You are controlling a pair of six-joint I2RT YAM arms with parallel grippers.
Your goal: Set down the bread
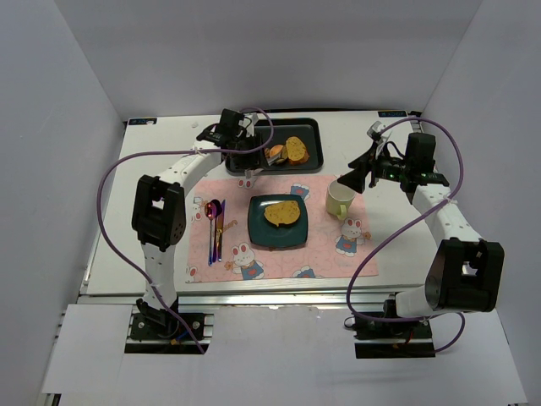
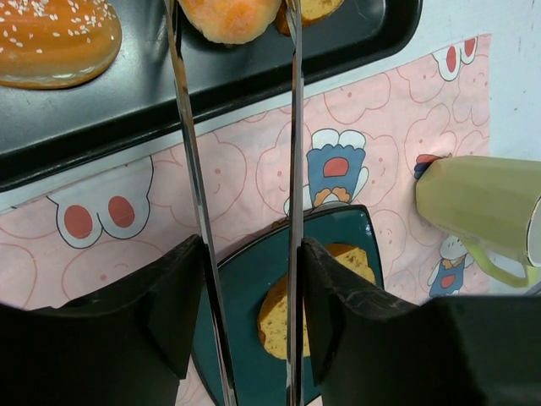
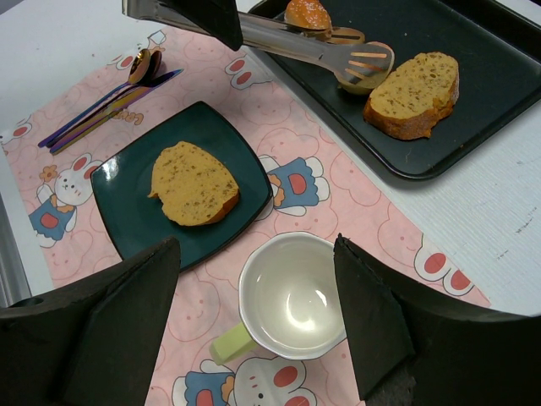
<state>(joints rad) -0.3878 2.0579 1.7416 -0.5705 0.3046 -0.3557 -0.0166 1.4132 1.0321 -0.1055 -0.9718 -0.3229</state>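
The left gripper [image 2: 251,279] is clamped on the two arms of a pair of long metal tongs [image 2: 190,152], its fingers pressing them from outside. The tong blades stand apart over the black rectangular tray [image 2: 84,127], right at a round orange bun [image 2: 228,15]; whether they straddle or touch it I cannot tell. A sesame-seeded bun [image 2: 51,38] and a thick brown bread slice [image 3: 414,93] lie loose in the same tray. Nearer, on the pink rabbit-print placemat [image 2: 355,110], a second brown slice [image 3: 193,184] lies flat on the dark teal square plate [image 3: 127,211]. The right gripper [image 3: 254,249] hangs with jaws apart and empty above the pale green mug [image 3: 292,296], just beside the plate. So one piece looks placed. Judging by the tongs, another is being taken from the tray, with the grasp, carry and release not yet done.
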